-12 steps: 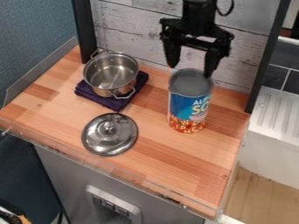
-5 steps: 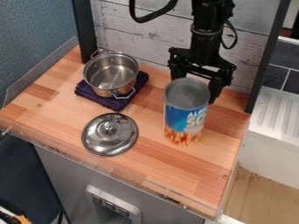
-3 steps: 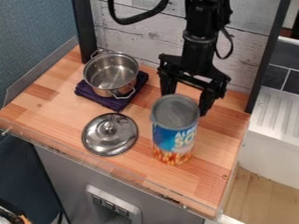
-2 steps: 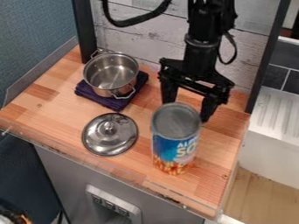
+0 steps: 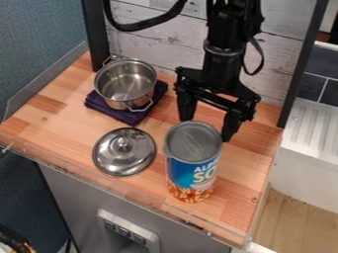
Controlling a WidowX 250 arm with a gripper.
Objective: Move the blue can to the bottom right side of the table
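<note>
The black gripper (image 5: 206, 127) hangs down just behind the blue can, its two fingers spread wide apart in the open position. Its left fingertip meets the back of the can's rim and is partly hidden there, while the right one is beside the rim's right rear. Upright on the wooden table (image 5: 232, 165), toward the front and right of centre, stands the blue can (image 5: 191, 170) with a grey top and an orange-red band low down. Whether its base touches the wood all round is hard to tell.
A steel pot (image 5: 125, 85) sits on a folded dark purple cloth (image 5: 119, 112) at the back left. The steel lid (image 5: 124, 151) lies left of the can. A clear ledge (image 5: 165, 208) runs along the front edge, and a dark post (image 5: 304, 64) rises at the back right.
The can and the gripper behind it have moved together toward the front edge and somewhat to the left. The pot, cloth and lid have stayed where they were.
</note>
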